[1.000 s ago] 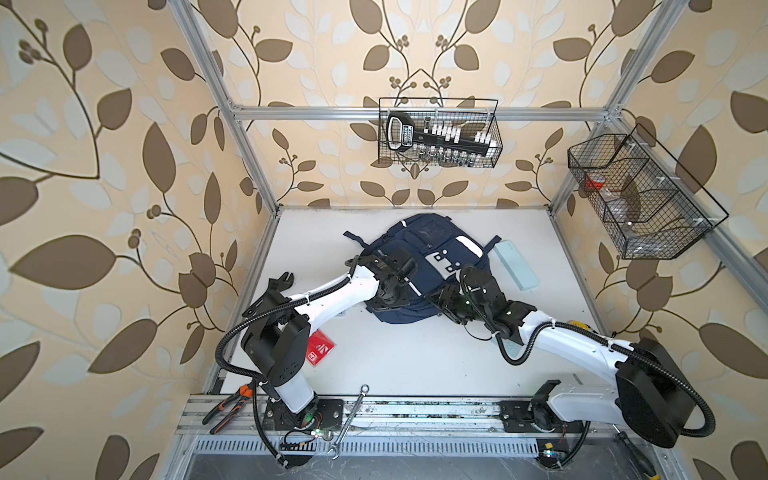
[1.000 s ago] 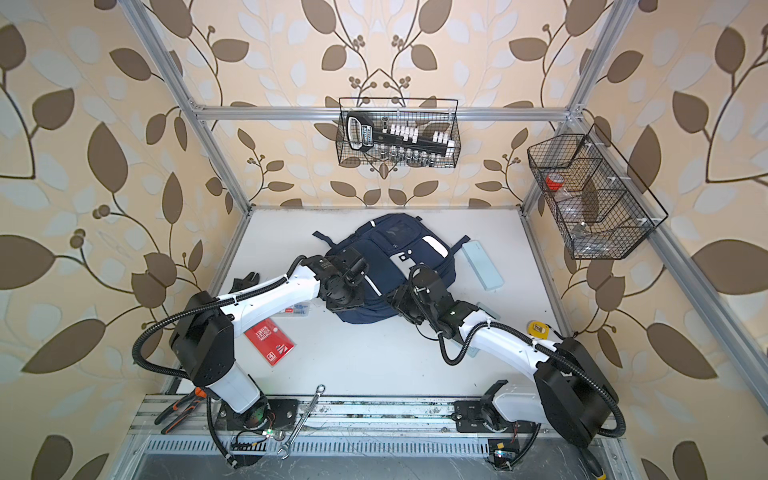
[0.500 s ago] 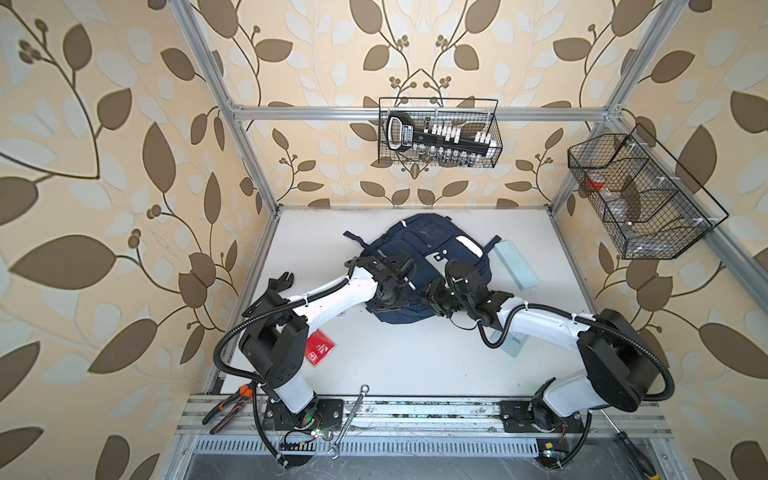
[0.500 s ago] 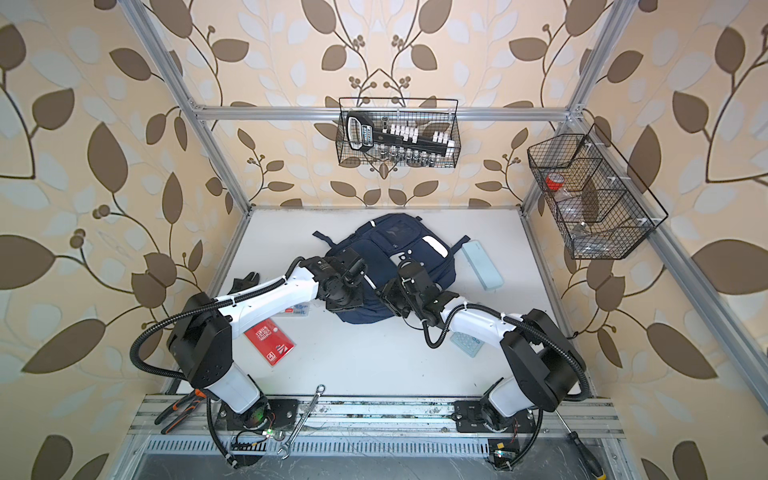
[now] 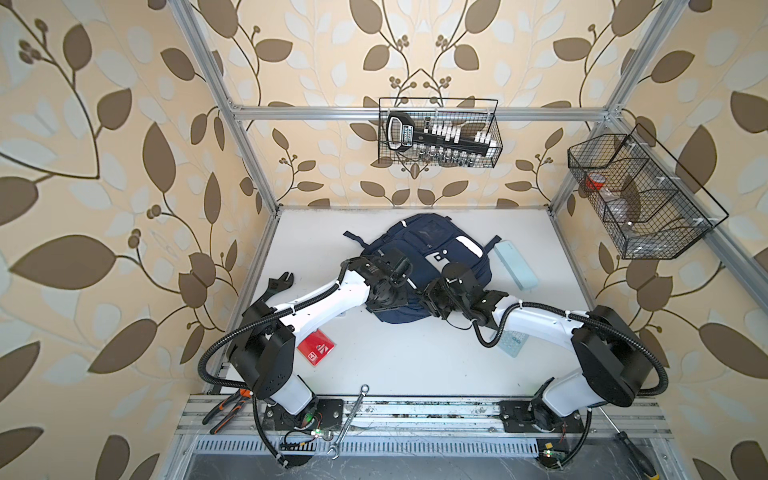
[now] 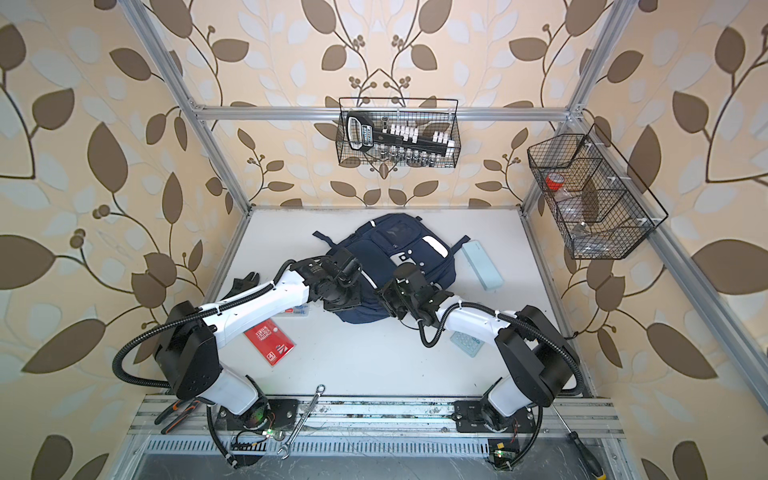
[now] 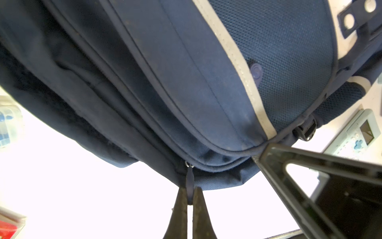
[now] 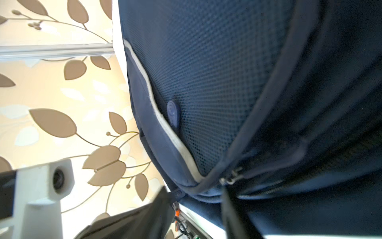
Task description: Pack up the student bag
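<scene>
Left pincer [image 7: 189, 192] is clamped on the zip pull [image 7: 189, 178] of the student bag [image 5: 428, 253]. The right pincer [image 8: 196, 192] straddles its corner, grip unclear. Best to pull along the track, fabric taut.

Tabletop [image 5: 395, 365]: student bag [image 5: 432, 245], pale-blue case [image 5: 515, 266], red booklet [image 5: 316, 348], calculator [image 5: 513, 344].

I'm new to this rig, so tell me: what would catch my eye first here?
A navy student bag lies mid-table, where the left arm and right arm meet at its near edge. The left gripper is pinched shut on its zip pull. A pale blue case lies right of it, a red booklet at front left.
</scene>
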Robot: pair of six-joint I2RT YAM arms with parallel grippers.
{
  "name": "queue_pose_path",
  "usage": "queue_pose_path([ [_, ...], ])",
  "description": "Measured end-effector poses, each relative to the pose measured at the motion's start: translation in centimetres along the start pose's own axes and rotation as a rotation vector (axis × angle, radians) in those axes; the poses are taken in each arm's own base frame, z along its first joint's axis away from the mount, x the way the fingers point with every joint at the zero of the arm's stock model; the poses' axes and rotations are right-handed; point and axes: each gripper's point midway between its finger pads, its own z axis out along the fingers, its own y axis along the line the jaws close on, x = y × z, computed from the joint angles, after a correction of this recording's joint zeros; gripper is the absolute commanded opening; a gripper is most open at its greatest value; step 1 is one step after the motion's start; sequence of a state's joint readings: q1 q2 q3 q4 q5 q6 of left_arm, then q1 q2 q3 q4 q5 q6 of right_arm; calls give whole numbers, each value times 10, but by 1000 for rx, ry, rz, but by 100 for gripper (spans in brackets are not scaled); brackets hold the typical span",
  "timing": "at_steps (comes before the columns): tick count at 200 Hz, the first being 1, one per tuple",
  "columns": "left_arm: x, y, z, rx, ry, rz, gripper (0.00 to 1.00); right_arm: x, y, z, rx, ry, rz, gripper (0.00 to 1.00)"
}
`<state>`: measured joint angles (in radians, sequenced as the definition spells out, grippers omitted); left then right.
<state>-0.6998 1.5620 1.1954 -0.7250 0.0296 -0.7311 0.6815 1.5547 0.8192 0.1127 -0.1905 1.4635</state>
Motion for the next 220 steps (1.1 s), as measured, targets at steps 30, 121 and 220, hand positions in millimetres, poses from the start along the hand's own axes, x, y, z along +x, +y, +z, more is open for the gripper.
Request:
queue_pose_path([
  [30,1,0,-1,7,-5,5,0,-4,-9,19,42,10,33,0],
  [121,-18,9,-38,10,-191,8,0,-27,34,-48,-28,-102,-69,0],
  [220,-86,57,-30,-100,-420,-292,0,-56,26,-102,-58,-72,-143,0],
])
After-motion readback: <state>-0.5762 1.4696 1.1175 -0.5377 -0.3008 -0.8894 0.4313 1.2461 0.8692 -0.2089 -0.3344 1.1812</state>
